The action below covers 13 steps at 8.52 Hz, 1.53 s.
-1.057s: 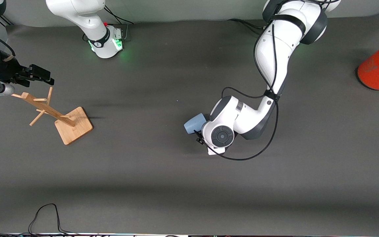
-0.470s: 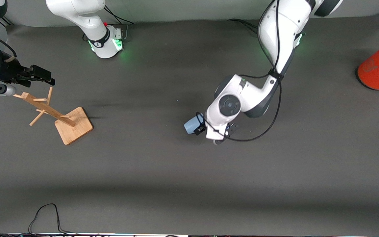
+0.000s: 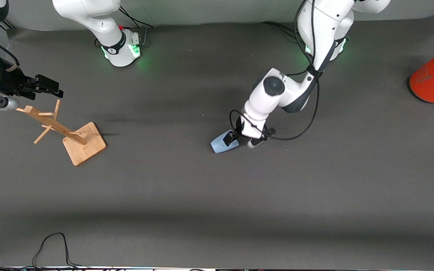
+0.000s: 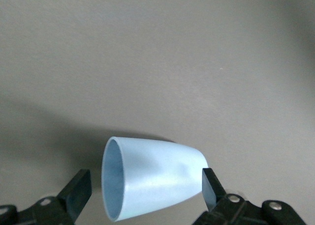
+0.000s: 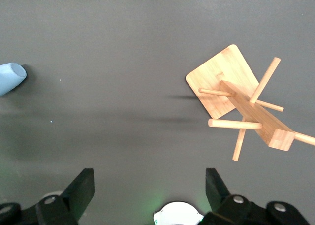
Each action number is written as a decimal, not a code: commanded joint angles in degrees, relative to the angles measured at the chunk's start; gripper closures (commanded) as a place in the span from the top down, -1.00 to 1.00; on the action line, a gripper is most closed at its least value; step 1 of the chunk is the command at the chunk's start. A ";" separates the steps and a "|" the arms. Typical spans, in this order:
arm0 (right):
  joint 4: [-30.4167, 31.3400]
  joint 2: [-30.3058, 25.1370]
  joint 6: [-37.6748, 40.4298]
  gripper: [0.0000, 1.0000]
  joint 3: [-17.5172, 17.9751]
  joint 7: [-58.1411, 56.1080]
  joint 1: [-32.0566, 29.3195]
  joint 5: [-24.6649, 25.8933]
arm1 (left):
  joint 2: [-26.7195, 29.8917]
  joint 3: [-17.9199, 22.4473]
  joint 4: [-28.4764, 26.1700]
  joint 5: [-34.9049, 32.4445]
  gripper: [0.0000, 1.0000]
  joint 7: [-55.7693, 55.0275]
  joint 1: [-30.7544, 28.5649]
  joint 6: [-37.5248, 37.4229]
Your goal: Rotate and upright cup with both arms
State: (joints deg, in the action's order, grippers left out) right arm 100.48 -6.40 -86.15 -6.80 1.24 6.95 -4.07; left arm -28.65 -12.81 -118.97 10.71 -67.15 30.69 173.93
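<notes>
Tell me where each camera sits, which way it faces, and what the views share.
Front view: high across the table, facing both arms' bases; shows left gripper over the lying cup, right gripper above the rack, the can.
Left wrist view: looks down between open jaws at the cup.
Right wrist view: looks down past open jaws at the rack, cup at the edge.
Shared: the cup, in all three.

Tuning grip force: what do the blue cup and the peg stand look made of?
Cup: looks like matte plastic or glazed ceramic; smooth pale blue wall with soft shading and no glare, so which one stays open. It lies on its side between the open left claw's fingers. Peg stand: light wood, possibly bamboo; tan colour with visible grain on its square base, unpainted.
</notes>
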 commanded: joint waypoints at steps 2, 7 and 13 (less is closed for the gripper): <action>-0.29 0.33 0.02 1.00 0.13 -0.36 -0.36 -0.94 | 1.49 0.42 -6.62 0.10 0.91 -3.77 2.36 13.36; -0.38 0.60 -0.07 1.00 0.13 -0.36 -0.27 -0.94 | -3.52 0.59 -3.99 0.46 0.64 -4.40 3.68 19.78; -0.46 0.60 -0.07 1.00 0.13 -0.36 -0.27 -0.94 | -2.92 0.51 -2.41 0.54 -1.00 -4.83 2.98 16.46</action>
State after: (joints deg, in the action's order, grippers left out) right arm 100.48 -5.92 -86.22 -6.80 1.24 6.95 -4.07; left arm -32.15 -12.90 -121.67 10.80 -71.18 33.22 193.32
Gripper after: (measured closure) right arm 0.000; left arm 0.855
